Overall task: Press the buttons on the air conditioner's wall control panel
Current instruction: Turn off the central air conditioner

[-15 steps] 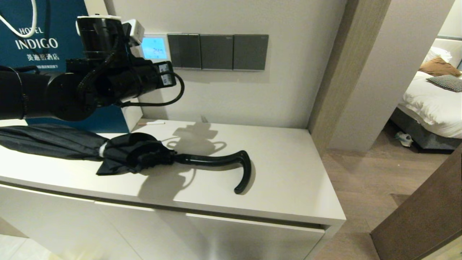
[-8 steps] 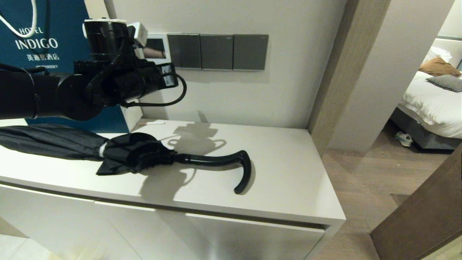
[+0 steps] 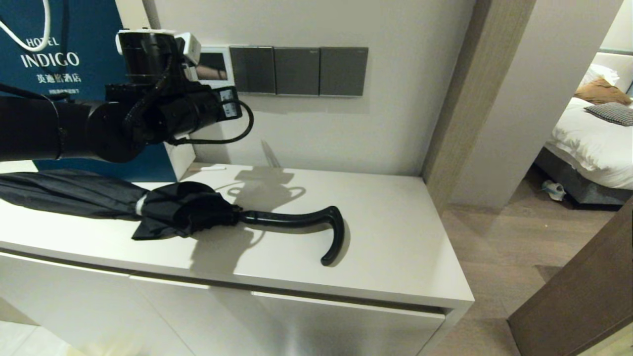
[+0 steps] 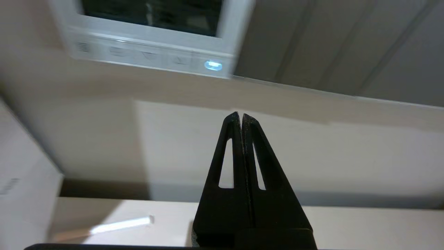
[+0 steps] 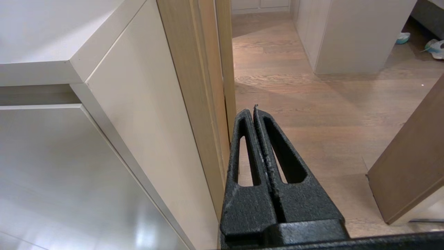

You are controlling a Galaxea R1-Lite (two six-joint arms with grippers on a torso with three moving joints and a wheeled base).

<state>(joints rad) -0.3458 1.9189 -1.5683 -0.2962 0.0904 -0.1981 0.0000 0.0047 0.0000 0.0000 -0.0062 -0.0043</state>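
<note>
The white wall control panel (image 3: 213,66) hangs on the wall left of the dark switch plates, and its screen is dark. In the left wrist view the control panel (image 4: 149,21) shows its row of pale buttons (image 4: 149,55). The button at the end nearest the switch plates glows blue (image 4: 213,65). My left gripper (image 4: 241,114) is shut and empty. Its tips sit just below the panel's lower edge, under the lit button. In the head view the left arm (image 3: 163,113) covers the panel's left part and hides the fingers. My right gripper (image 5: 254,110) is shut and empty, low beside the cabinet.
Dark grey switch plates (image 3: 296,70) run right of the panel. A black umbrella (image 3: 148,207) with a curved handle lies on the white cabinet top (image 3: 395,247). A blue hotel bag (image 3: 59,64) stands at the left. A small white stick (image 3: 207,168) lies by the wall.
The panel's screen was lit light blue a second ago and is now dark. My left arm has shifted slightly to the right, and the fingers' shadow on the wall has risen.
</note>
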